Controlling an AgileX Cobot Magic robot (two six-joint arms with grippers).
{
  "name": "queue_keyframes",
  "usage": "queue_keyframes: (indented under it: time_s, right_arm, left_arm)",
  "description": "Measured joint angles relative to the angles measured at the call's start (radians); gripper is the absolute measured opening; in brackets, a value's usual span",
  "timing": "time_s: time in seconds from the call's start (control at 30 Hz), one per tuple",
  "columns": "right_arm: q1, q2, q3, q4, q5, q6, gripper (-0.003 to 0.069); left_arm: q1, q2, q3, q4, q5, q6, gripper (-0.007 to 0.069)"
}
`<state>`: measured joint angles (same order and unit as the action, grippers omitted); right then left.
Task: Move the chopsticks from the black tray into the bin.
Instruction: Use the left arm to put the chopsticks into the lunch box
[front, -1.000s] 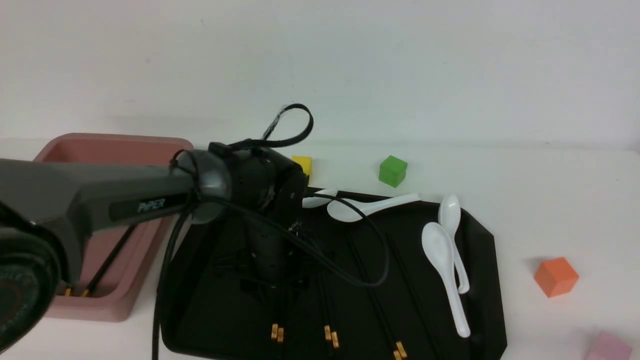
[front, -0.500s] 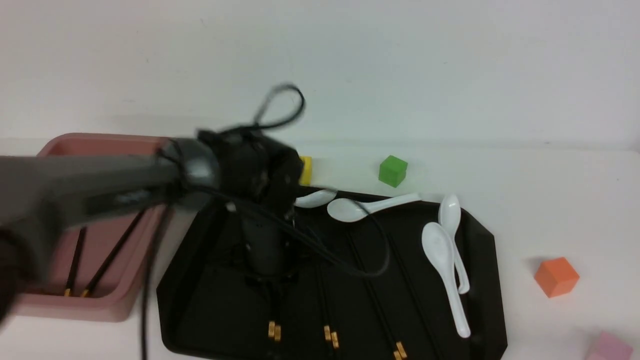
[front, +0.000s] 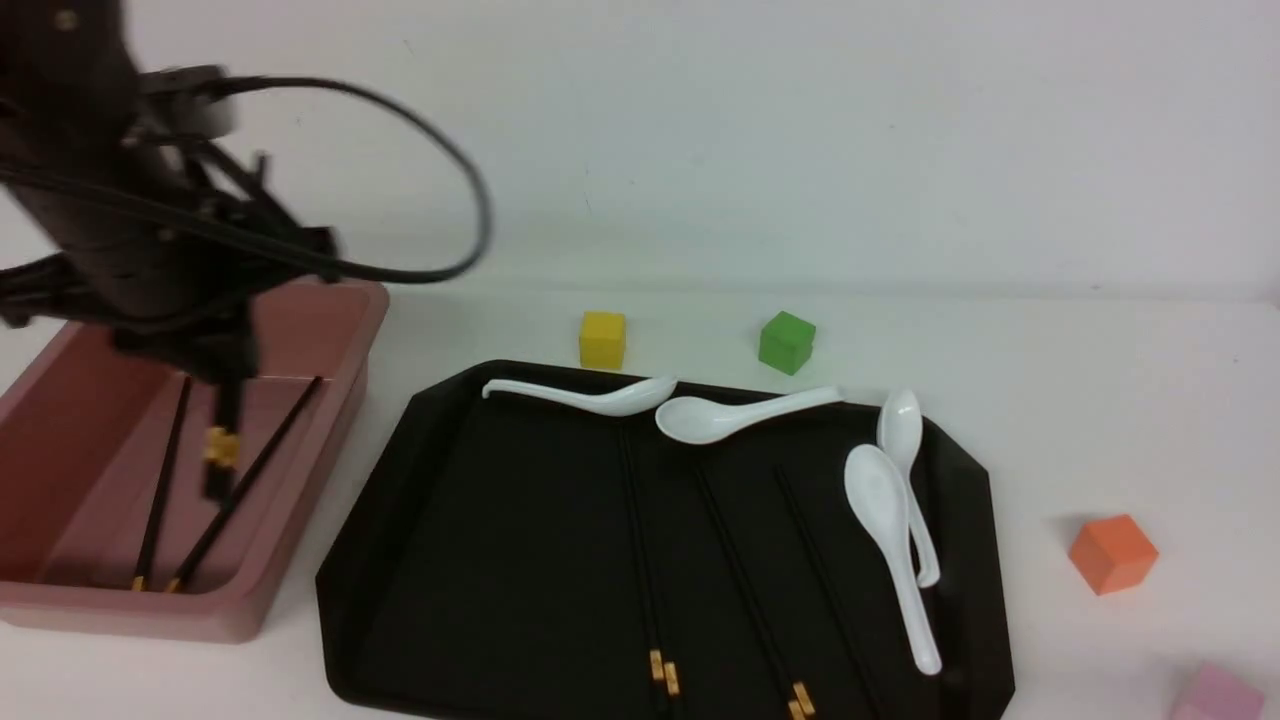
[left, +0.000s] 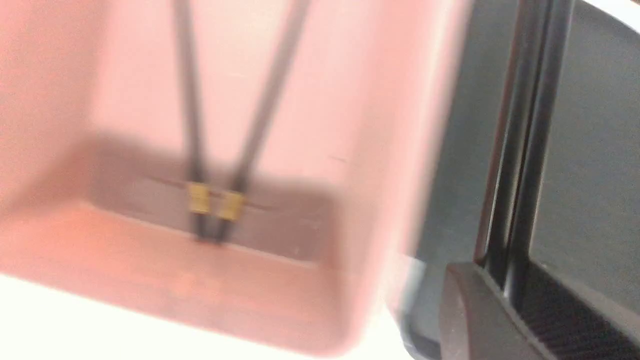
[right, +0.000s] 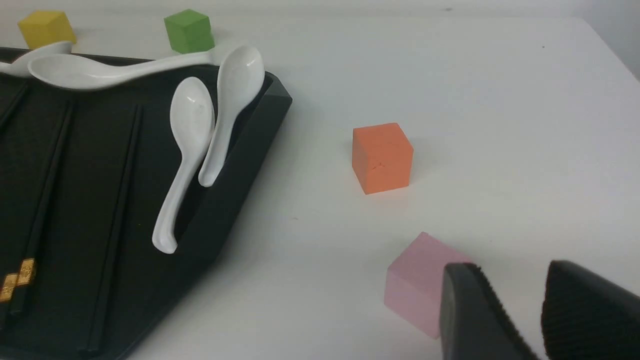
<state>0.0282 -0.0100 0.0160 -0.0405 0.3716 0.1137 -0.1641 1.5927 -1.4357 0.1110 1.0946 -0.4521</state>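
Two sticks lifted: the held chopsticks (front: 222, 450) are gone from the left-centre of the black tray (front: 480, 560), where the left gripper (front: 226, 385) sat on them a second ago. They now hang near upright at the left of the frame, gold bands low, over the bin (front: 345, 400).
Left arm: it has swung from mid-frame to the upper left and is motion-blurred.
Left jaws: clamped on the held chopsticks. The wrist view shows the sticks running up from beside one finger (left: 475, 310).
Right jaws: the right gripper (right: 542, 310) sits at the lower right of its own view, part open with nothing between, near a pink cube (right: 417, 285).
Meaning: the carry looks almost done and letting go over the bin seems the next step.
Already in: two binned chopsticks (front: 155, 490) lean in a V with their gold ends at the near wall.
Left to move: the tray chopsticks (front: 640, 540) lie in the lower centre of the frame, two gold-banded pairs plus at least one more dark line.
Look: thin, black and glossy, nearly lost against the matte tray. The gold bands are the clearest mark.
Spoons: four white spoons (front: 885, 510) lie along the tray's top and right, unmoved.
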Motion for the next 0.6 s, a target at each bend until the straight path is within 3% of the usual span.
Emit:
queue_keyframes:
  time_s: [0.17,0.37,0.6]
  right_arm:
    - [0.000,0.000,0.000,0.000,0.000,0.000,0.0240]
    - [0.000,0.000,0.000,0.000,0.000,0.000,0.0240]
    - [0.000,0.000,0.000,0.000,0.000,0.000,0.0240]
  left_arm:
    - [0.094,0.127,0.017,0.037,-0.084,0.011,0.0106]
    - [0.107,0.245,0.020,0.092,-0.122,-0.055,0.0106]
    - [0.107,0.291,0.012,0.084,-0.157,-0.111,0.0192]
